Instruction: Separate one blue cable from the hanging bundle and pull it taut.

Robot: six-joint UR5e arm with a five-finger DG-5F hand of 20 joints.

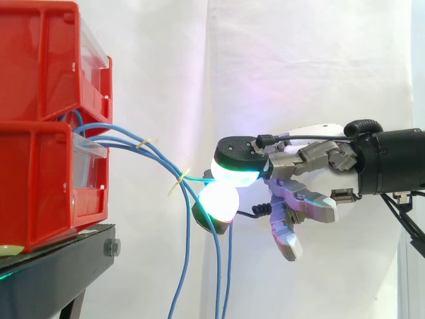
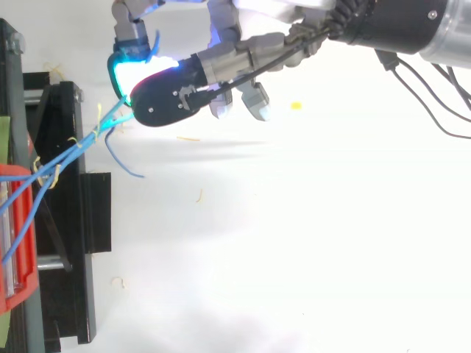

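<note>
Several blue cables (image 1: 149, 151) come out between the two stacked red bins (image 1: 46, 126) and droop rightward, tied with pale twist ties (image 1: 178, 181). My hand (image 1: 302, 179) reaches in from the right. Its thumb and one finger, pads (image 1: 232, 174) glowing cyan and white, pinch one blue cable (image 2: 110, 121) just right of the second tie. That cable arches over and down from the bins to the pinch. The other cables (image 1: 186, 266) hang down below. My remaining fingers are spread, away from the cables.
The red bins sit on a black stand (image 1: 60, 262) at the left. A white curtain (image 1: 299, 66) backs the scene. Scraps of yellow tie (image 2: 296, 106) lie on the white floor in the top view.
</note>
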